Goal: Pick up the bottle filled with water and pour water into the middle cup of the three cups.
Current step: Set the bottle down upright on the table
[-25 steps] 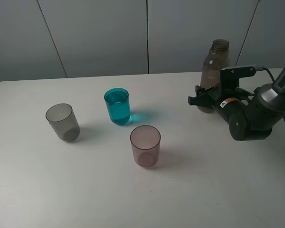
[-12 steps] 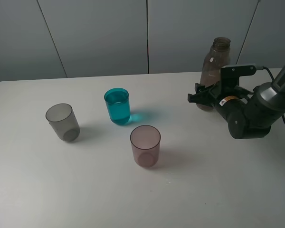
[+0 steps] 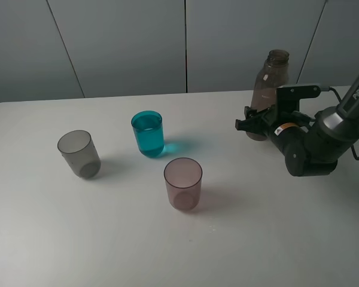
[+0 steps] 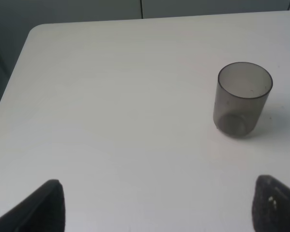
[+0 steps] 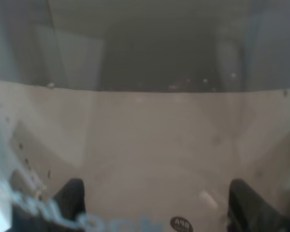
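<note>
White table (image 3: 107,239), grey panelled wall (image 3: 125,48)

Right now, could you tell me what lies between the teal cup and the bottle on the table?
Nothing stands there: between the teal cup and the bottle the table is bare in the high view, up to the right gripper shut on the bottle.

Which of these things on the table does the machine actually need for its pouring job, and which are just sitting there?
Part of the job:
- bottle, held in the right pincer
- teal middle cup, already holding liquid

Just sitting there:
- grey cup
- pink cup
- left pincer, open over bare table
</note>
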You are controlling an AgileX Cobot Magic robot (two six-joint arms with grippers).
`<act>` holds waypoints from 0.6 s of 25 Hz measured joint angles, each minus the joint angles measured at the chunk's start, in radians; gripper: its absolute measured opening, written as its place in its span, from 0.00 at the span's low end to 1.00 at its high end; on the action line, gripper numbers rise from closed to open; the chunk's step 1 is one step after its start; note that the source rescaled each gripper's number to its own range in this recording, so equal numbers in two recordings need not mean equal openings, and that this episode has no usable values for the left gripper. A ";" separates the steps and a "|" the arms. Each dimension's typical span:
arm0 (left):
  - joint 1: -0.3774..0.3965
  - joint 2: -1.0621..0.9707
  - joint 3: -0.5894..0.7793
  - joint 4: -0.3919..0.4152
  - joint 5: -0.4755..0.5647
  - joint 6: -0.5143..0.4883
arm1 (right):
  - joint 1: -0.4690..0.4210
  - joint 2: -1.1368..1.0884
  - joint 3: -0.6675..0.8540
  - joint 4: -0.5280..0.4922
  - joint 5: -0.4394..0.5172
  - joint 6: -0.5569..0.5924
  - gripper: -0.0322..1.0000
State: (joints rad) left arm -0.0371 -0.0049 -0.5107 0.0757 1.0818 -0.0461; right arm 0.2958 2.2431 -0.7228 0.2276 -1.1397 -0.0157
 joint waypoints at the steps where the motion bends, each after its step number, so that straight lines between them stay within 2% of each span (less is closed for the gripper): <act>1: 0.000 0.000 0.000 0.000 0.000 0.000 | 0.000 0.000 0.000 0.000 0.000 0.000 0.03; 11: 0.000 0.000 0.000 0.000 0.000 0.000 | 0.000 0.000 0.000 0.000 0.002 0.003 0.03; 13: 0.000 0.000 0.000 0.000 0.000 0.000 | 0.000 0.000 -0.001 0.000 0.006 0.004 0.15; 15: 0.000 0.000 0.000 0.000 0.000 0.000 | 0.000 0.000 -0.001 0.000 0.016 0.004 0.38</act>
State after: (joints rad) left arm -0.0371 -0.0049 -0.5107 0.0757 1.0818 -0.0461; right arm 0.2958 2.2431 -0.7235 0.2276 -1.1236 -0.0113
